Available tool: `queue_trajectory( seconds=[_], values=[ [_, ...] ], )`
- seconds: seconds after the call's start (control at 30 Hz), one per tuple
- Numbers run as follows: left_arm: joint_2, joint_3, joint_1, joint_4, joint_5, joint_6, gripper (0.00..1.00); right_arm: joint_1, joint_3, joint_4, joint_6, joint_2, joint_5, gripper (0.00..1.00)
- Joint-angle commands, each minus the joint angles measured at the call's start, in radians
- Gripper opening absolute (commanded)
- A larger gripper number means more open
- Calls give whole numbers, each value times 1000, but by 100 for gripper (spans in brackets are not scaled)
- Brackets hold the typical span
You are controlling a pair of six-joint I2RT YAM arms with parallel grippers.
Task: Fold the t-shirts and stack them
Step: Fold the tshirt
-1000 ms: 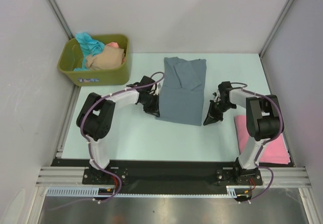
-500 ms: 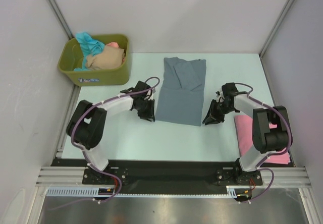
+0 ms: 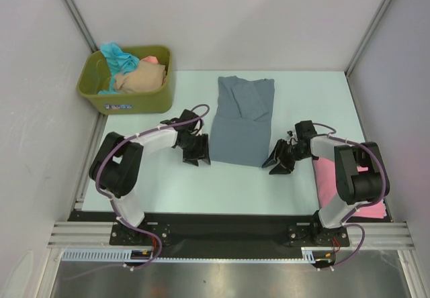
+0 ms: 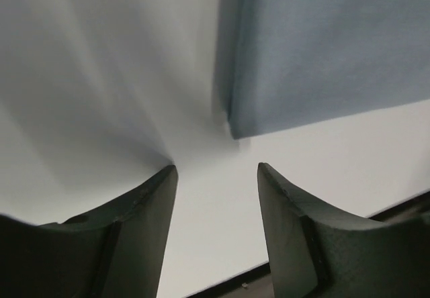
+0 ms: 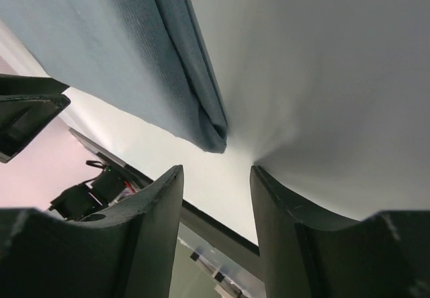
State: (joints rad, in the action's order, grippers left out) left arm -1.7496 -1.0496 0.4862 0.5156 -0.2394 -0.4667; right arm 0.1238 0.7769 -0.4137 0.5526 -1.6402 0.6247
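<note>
Olive tub of crumpled shirts, far left. Grey shirt folded flat mid-surface. Pink shirt at right, partly under right arm. Arms low, flanking grey shirt's near corners. Left pincer, right pincer: jaws apart, empty, the left drawn back a little from the cloth since a second ago, the right moved in toward it.
</note>
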Motion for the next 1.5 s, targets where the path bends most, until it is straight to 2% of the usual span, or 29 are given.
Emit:
queue_trajectory(
  seconds=[0.0, 0.43, 0.93, 1.23, 1.27, 1.37, 1.47],
  values=[
    [-30, -33, -9, 3, -5, -67, 59, -3, -30, 97, 75, -1, 24, 51],
    [-100, 14, -69, -98, -87, -197, 59, -23, -34, 158, 121, -50, -31, 46],
    [-179, 13, -81, -120, -115, -233, 47, -24, -30, 156, 116, -58, -83, 46],
    [-215, -7, -109, -127, -100, -205, 30, -21, -36, 200, 141, -81, -85, 41],
    [-226, -13, -110, -120, -100, -195, 25, -21, -34, 205, 142, -82, -86, 41],
    [-229, -27, -112, -124, -104, -184, 13, -16, -33, 213, 145, -89, -83, 34],
    [-225, -32, -110, -114, -95, -165, 0, -7, -30, 214, 142, -87, -89, 20]
  ],
)
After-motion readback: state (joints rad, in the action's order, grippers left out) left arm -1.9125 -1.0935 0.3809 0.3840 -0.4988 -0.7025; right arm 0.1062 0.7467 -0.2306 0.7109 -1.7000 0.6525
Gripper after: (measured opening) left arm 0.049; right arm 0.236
